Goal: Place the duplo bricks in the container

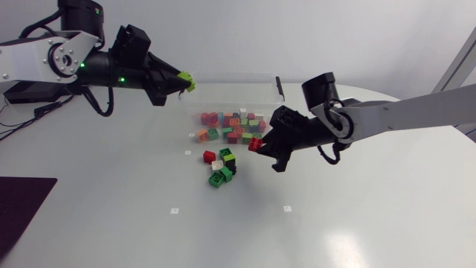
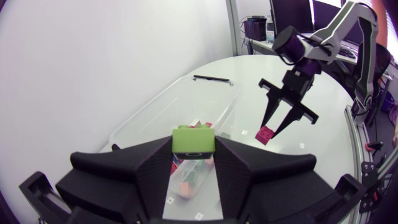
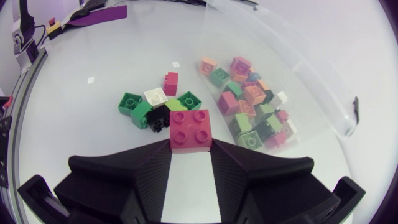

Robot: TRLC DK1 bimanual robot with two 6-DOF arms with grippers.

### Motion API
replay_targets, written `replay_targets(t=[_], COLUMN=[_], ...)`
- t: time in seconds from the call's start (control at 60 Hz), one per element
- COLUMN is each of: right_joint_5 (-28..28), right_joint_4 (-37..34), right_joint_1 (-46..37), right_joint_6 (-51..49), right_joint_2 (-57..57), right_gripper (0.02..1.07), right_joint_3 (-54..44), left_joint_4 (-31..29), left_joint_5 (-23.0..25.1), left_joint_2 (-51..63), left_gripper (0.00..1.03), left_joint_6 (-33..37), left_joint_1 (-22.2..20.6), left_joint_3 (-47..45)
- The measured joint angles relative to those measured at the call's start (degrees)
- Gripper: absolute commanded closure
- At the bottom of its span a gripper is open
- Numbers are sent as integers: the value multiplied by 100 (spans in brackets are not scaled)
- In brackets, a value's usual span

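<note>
My left gripper (image 1: 186,82) hangs above the left end of the clear container (image 1: 238,94), shut on a light green brick (image 1: 190,82). In the left wrist view that green brick (image 2: 193,139) sits between the fingers, over the container (image 2: 155,107). My right gripper (image 1: 256,145) is just in front of the container, shut on a magenta brick (image 1: 255,144), which also shows between its fingers in the right wrist view (image 3: 190,129). Several loose bricks lie on the table: red (image 1: 209,156), white (image 1: 216,164), black (image 1: 231,166) and green (image 1: 216,180).
The container (image 3: 311,68) holds several mixed bricks (image 3: 252,94) and has a black clip (image 1: 280,85) at its right end. The loose pile (image 3: 155,106) lies ahead of the right gripper. A dark mat (image 1: 22,205) lies at the table's front left.
</note>
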Motion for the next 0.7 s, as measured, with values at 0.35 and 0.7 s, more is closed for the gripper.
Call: replay_targets(t=[0.35, 0.7], right_joint_5=[-24, 24], right_joint_4=[-278, -258], right_joint_1=[-238, -326], right_joint_6=[74, 643], right_joint_2=[-977, -1003], right_gripper=[96, 96], right_joint_3=[-42, 549], left_joint_4=[-111, -1532], left_joint_5=[-822, -1443], left_joint_2=[1556, 2144], left_gripper=[69, 5], left_joint_6=[-688, -876], left_joint_1=[-385, -612], left_joint_3=[1598, 2896])
